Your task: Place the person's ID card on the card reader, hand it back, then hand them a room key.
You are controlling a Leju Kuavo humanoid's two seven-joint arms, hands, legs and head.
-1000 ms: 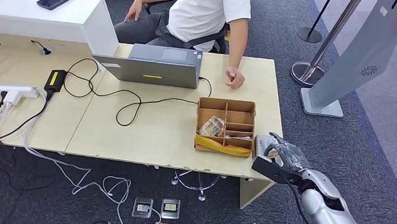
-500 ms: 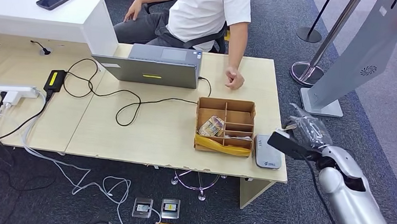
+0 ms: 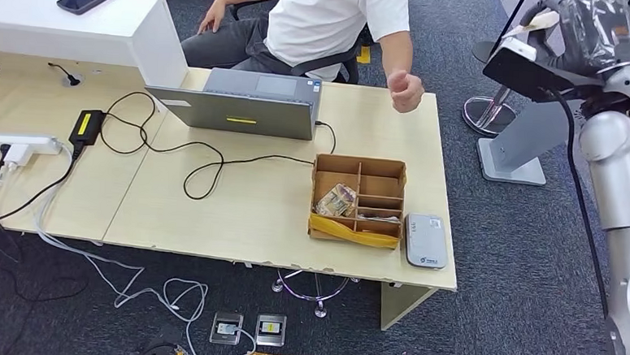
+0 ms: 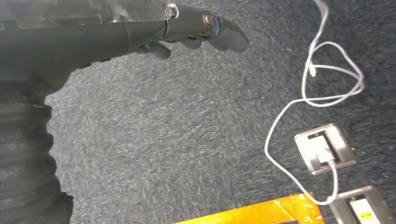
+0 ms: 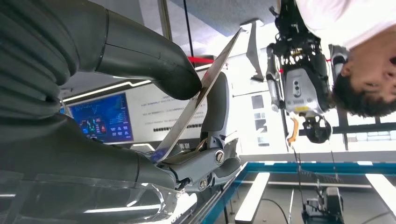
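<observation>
My right hand (image 3: 590,31), wrapped in clear plastic, is raised high at the right, beyond the table's far right corner. It pinches the pale ID card (image 3: 541,21); the right wrist view shows the card (image 5: 201,97) edge-on between thumb (image 5: 154,56) and fingers (image 5: 215,122). The person's hand (image 3: 406,91) hovers above the table's far edge, some way left of the card. The grey card reader (image 3: 426,241) lies bare at the table's near right corner. My left hand (image 4: 196,32) hangs over the carpet, fingers apart, holding nothing.
A cardboard divider box (image 3: 358,198) stands just left of the reader. A laptop (image 3: 242,104) with cables sits mid-table, in front of the seated person (image 3: 328,24). A stanchion base (image 3: 484,115) and a grey kiosk stand (image 3: 543,116) are at the right.
My right arm rose from beside the card reader to high at the right, carrying the card. The person's hand lifted off the table toward it.
</observation>
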